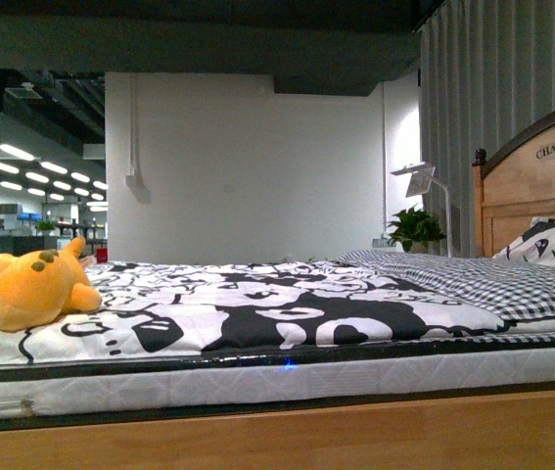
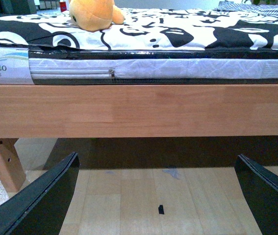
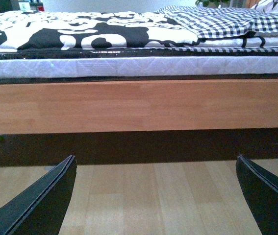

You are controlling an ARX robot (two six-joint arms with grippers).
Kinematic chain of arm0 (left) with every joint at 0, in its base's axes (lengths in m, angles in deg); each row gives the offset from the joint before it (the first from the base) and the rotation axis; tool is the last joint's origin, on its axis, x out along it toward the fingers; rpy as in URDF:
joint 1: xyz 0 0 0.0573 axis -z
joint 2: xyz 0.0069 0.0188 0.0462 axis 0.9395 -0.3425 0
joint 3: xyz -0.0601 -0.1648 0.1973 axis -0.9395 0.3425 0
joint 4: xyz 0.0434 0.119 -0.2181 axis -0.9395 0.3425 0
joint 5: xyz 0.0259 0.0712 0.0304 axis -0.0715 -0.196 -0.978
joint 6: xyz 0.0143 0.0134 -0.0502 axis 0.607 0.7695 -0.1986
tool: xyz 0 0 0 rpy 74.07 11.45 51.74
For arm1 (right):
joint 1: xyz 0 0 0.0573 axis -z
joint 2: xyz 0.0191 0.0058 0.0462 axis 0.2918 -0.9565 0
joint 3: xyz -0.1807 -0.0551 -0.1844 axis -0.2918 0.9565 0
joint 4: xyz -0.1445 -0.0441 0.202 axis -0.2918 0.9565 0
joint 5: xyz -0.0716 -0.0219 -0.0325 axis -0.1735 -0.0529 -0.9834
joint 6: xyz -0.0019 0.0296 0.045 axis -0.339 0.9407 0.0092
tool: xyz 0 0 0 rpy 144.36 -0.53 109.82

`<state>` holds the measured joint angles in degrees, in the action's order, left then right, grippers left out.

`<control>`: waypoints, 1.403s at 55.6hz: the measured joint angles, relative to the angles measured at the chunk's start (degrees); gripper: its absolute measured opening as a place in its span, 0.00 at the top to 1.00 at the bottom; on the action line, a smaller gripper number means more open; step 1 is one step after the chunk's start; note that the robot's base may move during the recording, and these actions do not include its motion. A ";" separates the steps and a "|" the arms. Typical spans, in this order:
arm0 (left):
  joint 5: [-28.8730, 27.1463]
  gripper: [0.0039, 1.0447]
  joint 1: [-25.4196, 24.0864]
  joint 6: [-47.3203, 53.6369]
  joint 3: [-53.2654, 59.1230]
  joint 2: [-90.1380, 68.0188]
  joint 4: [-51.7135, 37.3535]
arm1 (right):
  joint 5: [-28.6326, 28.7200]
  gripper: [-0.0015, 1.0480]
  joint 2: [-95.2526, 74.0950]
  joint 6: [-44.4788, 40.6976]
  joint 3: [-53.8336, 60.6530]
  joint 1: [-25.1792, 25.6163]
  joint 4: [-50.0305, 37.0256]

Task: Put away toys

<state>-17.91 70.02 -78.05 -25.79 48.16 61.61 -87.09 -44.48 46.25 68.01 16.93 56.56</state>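
Found the plush toy (image 1: 34, 291) at 9 o'clock of the front view, lying on the black-and-white quilt (image 1: 257, 313) close to the near edge of the mattress (image 1: 257, 380). Touched nothing but bedding; probably just left loose there. Couldn't tell which way it faced. Showed up again in the left wrist view (image 2: 93, 13) and not in the right, so judged it nearer the left arm.

Noted a checked blanket (image 1: 473, 279) and a pillow (image 1: 551, 245) at 3 o'clock, a headboard (image 1: 536, 186) behind them and a plant (image 1: 416, 228) toward 1 o'clock. None task-relevant.

Caught the left gripper (image 2: 157, 156) low, below the wooden bed rail (image 2: 139, 110) and over the floor, jaws wide apart with nothing between. Same for the right gripper (image 3: 156, 157): jaws apart, empty, facing the rail.

Read both as parked low and open in a ready pose, task not yet begun. Judged the left arm the natural pick: needed lifting above mattress level, then a reach toward 11 o'clock. Expected soft squashing under the grip. Flagged the risk of pinching quilt along with the toy. Spotted no bin or basket in any view.
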 joint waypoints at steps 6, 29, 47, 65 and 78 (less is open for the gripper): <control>0.02 0.06 0.00 0.00 0.00 0.00 0.00 | 0.00 0.06 0.00 0.00 0.00 0.00 0.00; 0.02 0.06 0.00 0.00 0.00 0.00 0.00 | 0.02 0.06 0.00 0.00 0.00 0.00 0.00; 0.02 0.06 0.00 0.00 0.00 0.00 0.00 | 0.02 0.06 0.00 0.00 0.00 0.00 0.00; 0.00 0.06 0.00 0.00 0.00 0.00 0.00 | 0.02 0.06 -0.09 0.00 0.00 0.00 0.00; 0.02 0.06 0.00 0.00 0.00 -0.02 0.00 | 0.00 0.06 -0.09 0.02 0.00 0.00 0.00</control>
<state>-17.89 70.02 -78.05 -25.79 48.14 61.61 -87.09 -44.57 46.27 68.01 16.93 56.56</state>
